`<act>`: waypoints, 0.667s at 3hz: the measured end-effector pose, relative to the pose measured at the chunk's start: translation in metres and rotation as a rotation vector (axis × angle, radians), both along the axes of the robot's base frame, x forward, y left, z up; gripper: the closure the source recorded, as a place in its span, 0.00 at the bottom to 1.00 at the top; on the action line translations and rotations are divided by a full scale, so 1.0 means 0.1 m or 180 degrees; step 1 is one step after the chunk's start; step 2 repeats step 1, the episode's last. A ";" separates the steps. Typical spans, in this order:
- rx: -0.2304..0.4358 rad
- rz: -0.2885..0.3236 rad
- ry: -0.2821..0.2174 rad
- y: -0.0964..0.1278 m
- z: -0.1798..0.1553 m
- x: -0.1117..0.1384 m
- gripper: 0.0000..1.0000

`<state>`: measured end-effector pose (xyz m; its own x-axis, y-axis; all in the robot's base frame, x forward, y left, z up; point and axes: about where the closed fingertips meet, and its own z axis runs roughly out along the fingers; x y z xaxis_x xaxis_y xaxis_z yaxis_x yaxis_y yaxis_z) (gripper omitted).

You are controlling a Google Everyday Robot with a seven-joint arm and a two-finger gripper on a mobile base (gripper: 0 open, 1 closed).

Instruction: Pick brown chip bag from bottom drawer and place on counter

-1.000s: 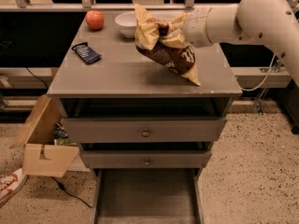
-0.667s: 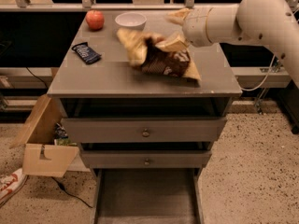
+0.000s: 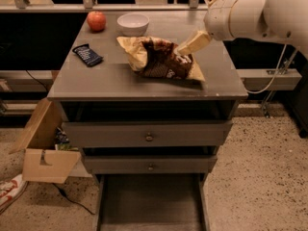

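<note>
The brown chip bag [image 3: 161, 59] lies flat on the counter [image 3: 110, 78], right of the middle, with its tan ends to the left and right. My gripper [image 3: 202, 18] is just above the bag's right end, open and empty. Its lower finger [image 3: 193, 43] hangs close over the bag and the upper one points up and back. The bottom drawer [image 3: 151, 201] is pulled open at the foot of the cabinet, and its grey floor is bare.
A red apple [image 3: 96, 20] and a white bowl [image 3: 133, 24] stand at the back of the counter, and a small dark blue packet [image 3: 88, 55] lies at the left. Two shallower drawers [image 3: 147, 134] are shut. An open cardboard box [image 3: 45, 150] stands left of the cabinet.
The bag came down from being held tilted above the counter and now lies flat. My gripper has let go of it, opened and lifted slightly to the right.
</note>
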<state>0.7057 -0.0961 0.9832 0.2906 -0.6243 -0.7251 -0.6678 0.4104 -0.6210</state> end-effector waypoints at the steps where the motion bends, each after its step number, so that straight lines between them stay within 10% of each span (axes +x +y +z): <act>1: 0.0054 -0.0299 -0.0119 -0.42 0.32 -0.22 0.00; 2: 0.0054 -0.0299 -0.0119 -0.42 0.32 -0.22 0.00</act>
